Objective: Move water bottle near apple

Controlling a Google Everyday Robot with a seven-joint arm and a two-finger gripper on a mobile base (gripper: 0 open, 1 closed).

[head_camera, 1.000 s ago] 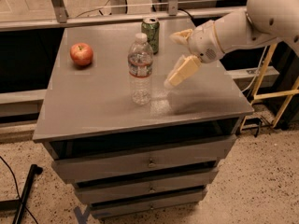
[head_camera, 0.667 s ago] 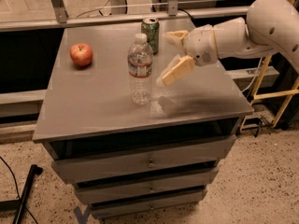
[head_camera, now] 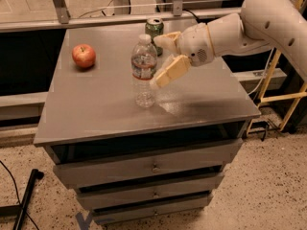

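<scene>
Gripper (head_camera: 155, 61) at frame centre, jaws spread beside the upright, ungrasped water bottle (head_camera: 144, 73); apple (head_camera: 84, 56) upper left, well apart; move begun.

Gripper (head_camera: 156, 61) just right of upright water bottle (head_camera: 144, 73), fingers (head_camera: 170, 71) spread, apple (head_camera: 84, 56) well apart at left

No words or numbers can be read anywhere here. The water bottle (head_camera: 144, 68) wears a red, white and blue label band, but its print is too small to make out. The green can (head_camera: 153, 28) behind it shows no legible brand. The gripper (head_camera: 156, 61) hangs just right of the bottle, fingers (head_camera: 170, 71) spread.
</scene>
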